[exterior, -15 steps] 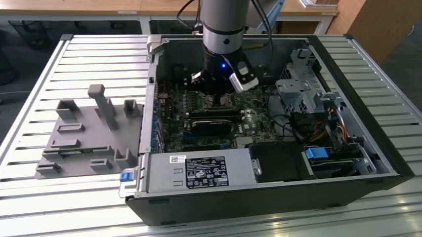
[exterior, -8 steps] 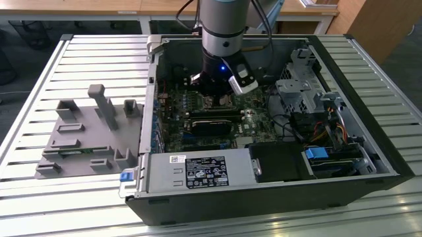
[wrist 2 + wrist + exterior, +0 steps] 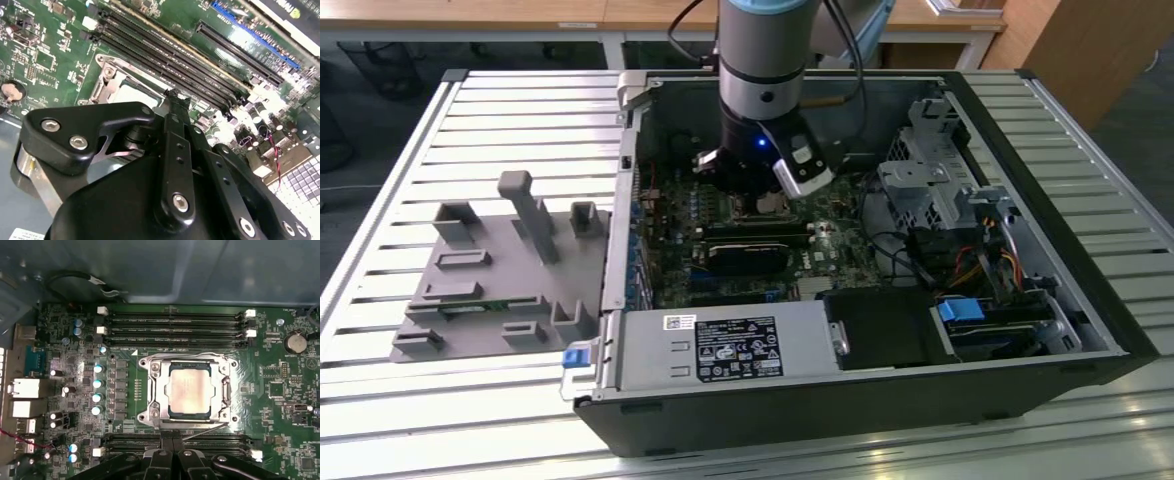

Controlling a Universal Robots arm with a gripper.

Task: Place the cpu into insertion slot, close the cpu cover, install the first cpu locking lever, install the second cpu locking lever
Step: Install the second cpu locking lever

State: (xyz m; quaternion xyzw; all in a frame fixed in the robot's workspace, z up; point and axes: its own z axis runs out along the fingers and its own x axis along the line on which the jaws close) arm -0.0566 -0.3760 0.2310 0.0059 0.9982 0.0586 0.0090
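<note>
Closest to the wrist cameras is the pincer (image 3: 172,447) itself: its two black fingertips (image 3: 167,442) sit pressed together with nothing between them, clenched and empty, right at the near edge of the socket. In the second wrist view the same closed tip (image 3: 175,100) hovers just over the socket's corner, beside the long black memory slots (image 3: 200,65).

Just beyond the tip lies the cpu (image 3: 191,391), its silvery-tan top flat and square inside the insertion slot (image 3: 150,411) on the green motherboard (image 3: 280,405). The cpu cover (image 3: 160,385) looks folded down around the chip, its window framing the metal top. So I'd judge seating and cover-closing done. A thin locking lever (image 3: 205,432) angles out along the near side of the socket, seemingly not tucked home; whether the other lever is latched I cannot tell.

Farther back, in the exterior view, the arm (image 3: 761,70) reaches down into the open computer case (image 3: 1067,330), which rests on a slatted counter (image 3: 400,420) next to a grey parts holder (image 3: 494,280).
</note>
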